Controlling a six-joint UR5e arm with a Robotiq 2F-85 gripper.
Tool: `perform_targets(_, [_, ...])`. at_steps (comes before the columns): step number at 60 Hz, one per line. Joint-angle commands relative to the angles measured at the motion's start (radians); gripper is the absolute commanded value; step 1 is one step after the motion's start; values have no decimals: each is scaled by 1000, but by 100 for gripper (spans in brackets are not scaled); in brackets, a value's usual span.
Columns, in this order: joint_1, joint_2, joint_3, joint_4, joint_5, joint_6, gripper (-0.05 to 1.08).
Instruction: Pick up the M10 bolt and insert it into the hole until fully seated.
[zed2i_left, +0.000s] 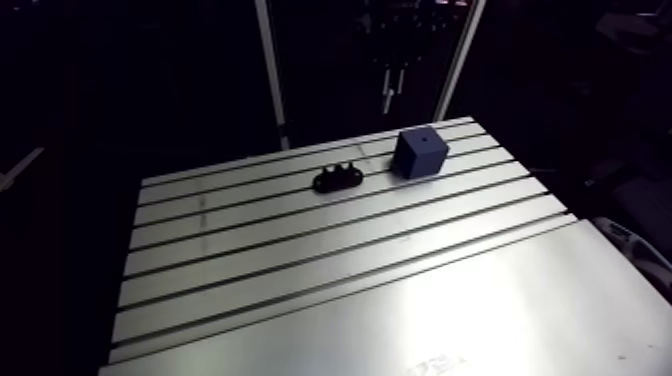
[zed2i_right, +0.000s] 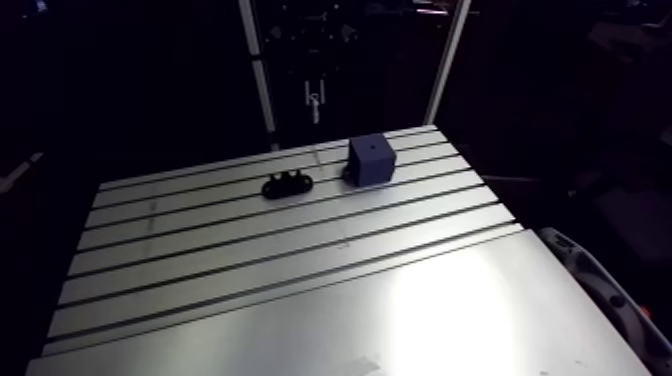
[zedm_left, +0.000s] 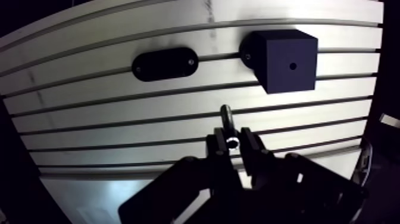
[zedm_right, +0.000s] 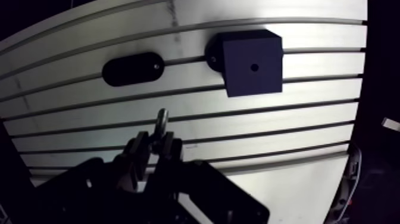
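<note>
The slotted aluminium surface (zed2i_left: 330, 250) carries two things near its far edge: a dark blue cube (zed2i_left: 421, 152) and, just beside it but not touching, a low black oval holder (zed2i_left: 338, 179). Closer in, the slots give way to a smooth plate (zed2i_left: 500, 310).

The arm view shows both from the side and above. From here the cube stands upright with its small hole (zed2i_left: 424, 141) in the top face, and the holder has a row of rounded bumps along its top.

The wrist view shows the M10 bolt (zedm_left: 226, 117). The jaws stand narrow, clamped on the bolt at its head end, where a bright ring glints between them. The dark shank sticks out ahead of them. The bolt sits over the slotted part of the surface, well short of the cube and the holder, with its shank pointing roughly at the gap between them. I cannot tell how high above the surface it is.

Looking down, the wrist view flattens the holder to a plain oval with a screw at each end. It also shows a small lug (zedm_left: 246, 56) on the side of the cube facing the holder.
</note>
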Motion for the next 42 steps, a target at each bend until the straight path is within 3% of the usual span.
perform_targets(1, [-37, 31, -44, 37, -6, -3, 107])
perform_targets(17, [-64, 70, -98, 77, -8, -4, 107])
perform_targets(19, [-66, 76, -105, 81, -14, -4, 107])
perform_targets(21, [-72, 84, -114, 88, -32, -4, 107])
perform_targets(27, [-76, 89, -125, 93, -44, -4, 107])
perform_targets(42, [-92, 109, -144, 111, -50, -4, 107])
